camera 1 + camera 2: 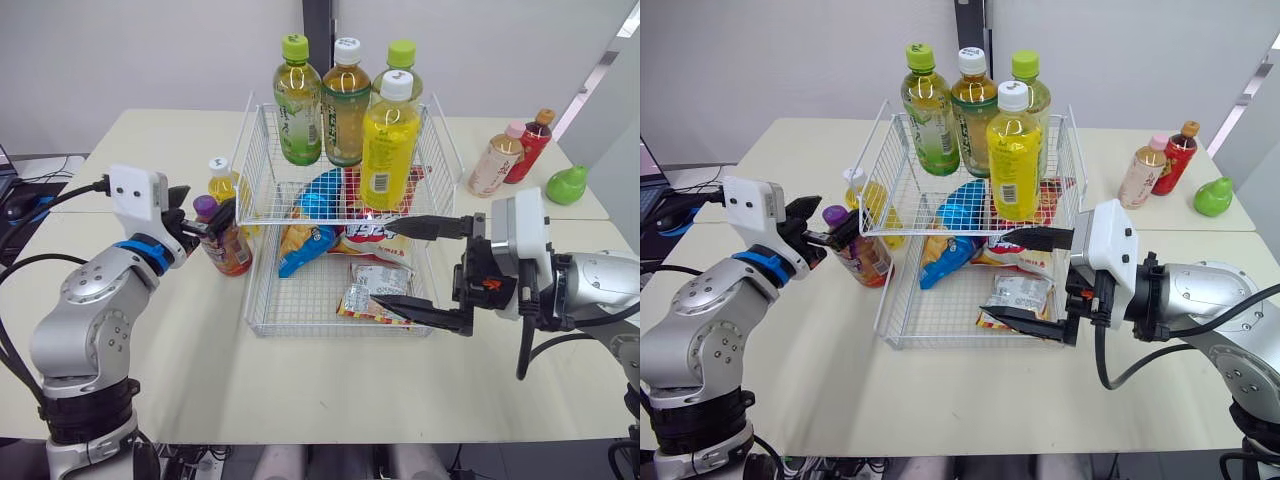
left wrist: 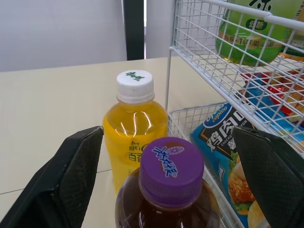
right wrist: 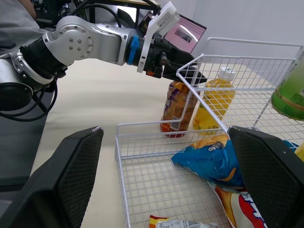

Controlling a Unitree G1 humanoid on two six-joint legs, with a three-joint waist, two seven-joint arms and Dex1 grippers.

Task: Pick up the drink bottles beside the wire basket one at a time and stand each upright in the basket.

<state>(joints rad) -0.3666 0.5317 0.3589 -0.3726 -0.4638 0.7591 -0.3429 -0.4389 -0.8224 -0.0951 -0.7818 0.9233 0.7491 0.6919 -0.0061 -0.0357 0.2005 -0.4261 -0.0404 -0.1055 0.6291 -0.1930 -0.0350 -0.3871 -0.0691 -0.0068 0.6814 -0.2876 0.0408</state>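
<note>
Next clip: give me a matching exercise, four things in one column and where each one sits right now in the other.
Things:
1. purple-capped bottle
2. pink-capped bottle
3. blue snack bag
4. green pear

Places:
A. lying in the basket
B. alone near the table's right edge
C. outside the basket, inside the open left gripper
D. right next to the red bottle

Pairs: 1-C, 2-D, 3-A, 4-B.

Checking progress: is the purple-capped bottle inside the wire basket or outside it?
Outside. The purple-capped bottle stands upright beside the wire basket, between the open fingers of the left gripper.
</note>
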